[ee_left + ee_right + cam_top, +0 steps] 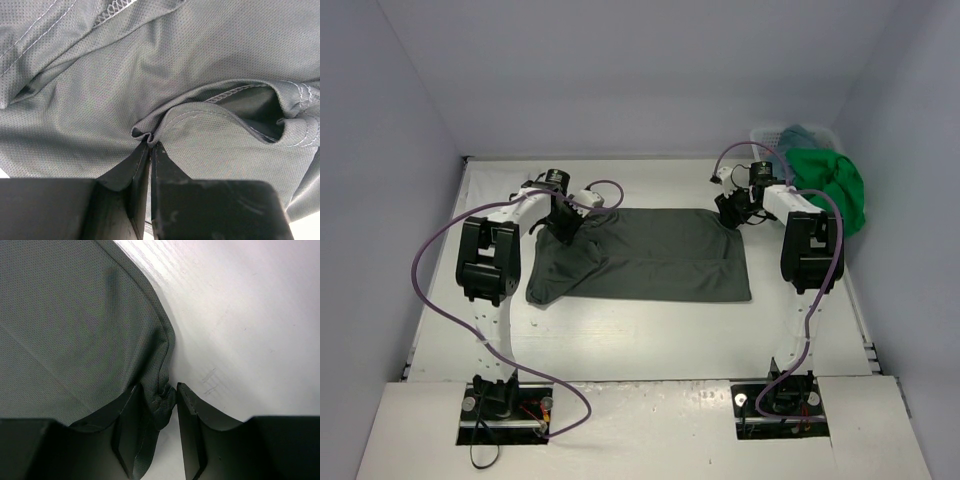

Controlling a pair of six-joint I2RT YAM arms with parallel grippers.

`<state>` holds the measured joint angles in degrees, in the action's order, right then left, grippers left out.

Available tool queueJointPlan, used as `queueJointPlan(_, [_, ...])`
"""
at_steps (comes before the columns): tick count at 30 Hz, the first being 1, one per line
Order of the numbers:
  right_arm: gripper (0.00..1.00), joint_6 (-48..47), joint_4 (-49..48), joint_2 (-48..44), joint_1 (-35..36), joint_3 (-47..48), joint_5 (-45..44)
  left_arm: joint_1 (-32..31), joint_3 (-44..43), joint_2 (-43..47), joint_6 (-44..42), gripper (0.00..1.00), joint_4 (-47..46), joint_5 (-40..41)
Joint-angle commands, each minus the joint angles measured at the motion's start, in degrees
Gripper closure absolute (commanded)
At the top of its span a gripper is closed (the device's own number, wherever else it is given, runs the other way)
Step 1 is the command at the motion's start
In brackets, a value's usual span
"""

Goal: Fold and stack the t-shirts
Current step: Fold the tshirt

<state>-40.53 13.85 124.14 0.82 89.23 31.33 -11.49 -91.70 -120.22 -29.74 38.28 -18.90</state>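
While the dark grey-green t-shirt [650,258] lies spread out in the middle of the white table [650,335], its left end is bunched and wrinkled and its right end is flat. At the far left part of this shirt the left gripper [150,145] is clenched on a small pinch of the mesh cloth – the two black fingers meet and the fabric puckers just above their tips. At the far right corner the right gripper [157,389] has its jaws apart. A folded bit of the hem sits between them, touching one finger, and a thin gap shows on the other side, so the cloth is not clamped there. Further out, at the far right edge of the table, a bright green t-shirt [832,185] hangs over a white mesh basket [763,135], and a teal-blue t-shirt [802,133] shows inside it – both well apart from the spread shirt.
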Motion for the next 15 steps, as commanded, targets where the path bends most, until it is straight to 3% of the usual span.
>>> queueJointPlan(1, [0.69, -0.16, 1.54, -2.50, 0.85, -0.99, -0.22, 0.59, -2.17, 4.20, -0.06, 1.00, -1.81, 1.93])
queueJointPlan(15, [0.69, 0.10, 1.01, -2.50, 1.11, -1.78, 0.22, 0.41, -7.44, 7.28, -0.41, 1.00, 2.85, 4.57])
